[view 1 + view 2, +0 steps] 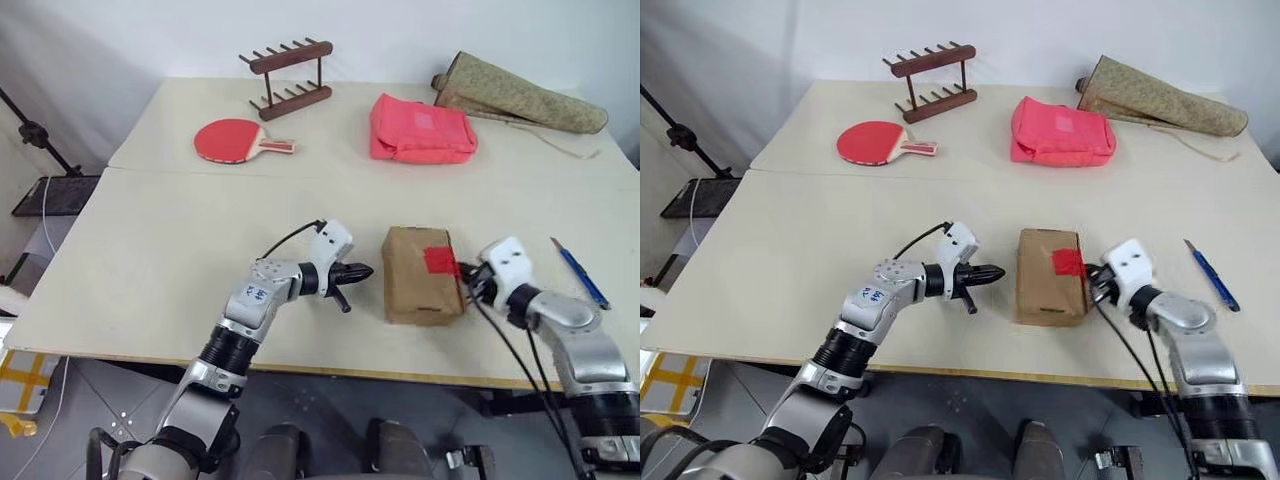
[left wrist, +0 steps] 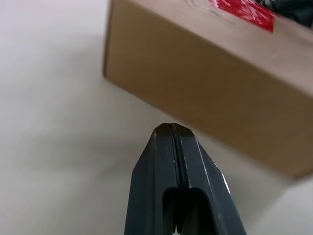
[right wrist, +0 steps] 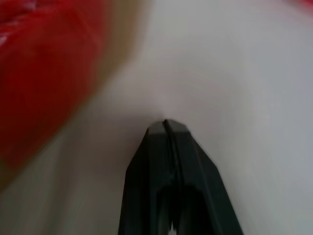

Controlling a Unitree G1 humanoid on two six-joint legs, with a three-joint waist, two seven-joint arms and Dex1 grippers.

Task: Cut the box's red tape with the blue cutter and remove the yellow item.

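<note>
My left gripper (image 2: 170,128): the two black fingers are pressed together with nothing between them; it points at the left side of the box, just beside it, and I cannot tell if the tip touches.
My right gripper (image 3: 164,123): also fully closed and empty; it sits at the right side of the box, close to the red patch.
The box (image 1: 418,277): brown cardboard, lying flat near the front edge of the table (image 1: 150,250), between my two grippers, flap closed.
The red tape (image 1: 440,260): a small square across the flap edge on the right part of the box, not yet cut.
The blue cutter (image 1: 580,273): lying on the table to the right of my right arm, well apart from both grippers, not picked up.
The yellow item: I judge it is inside the closed box.
Step in hand: I think I am placing or steadying the box from both sides, before any cutting.
Next move: my right gripper must open and go right to take the cutter, while the left one holds the box in place.
Far side: a red table-tennis paddle (image 1: 232,139), a wooden rack (image 1: 290,78) and a pink pouch (image 1: 421,129), not needed.
</note>
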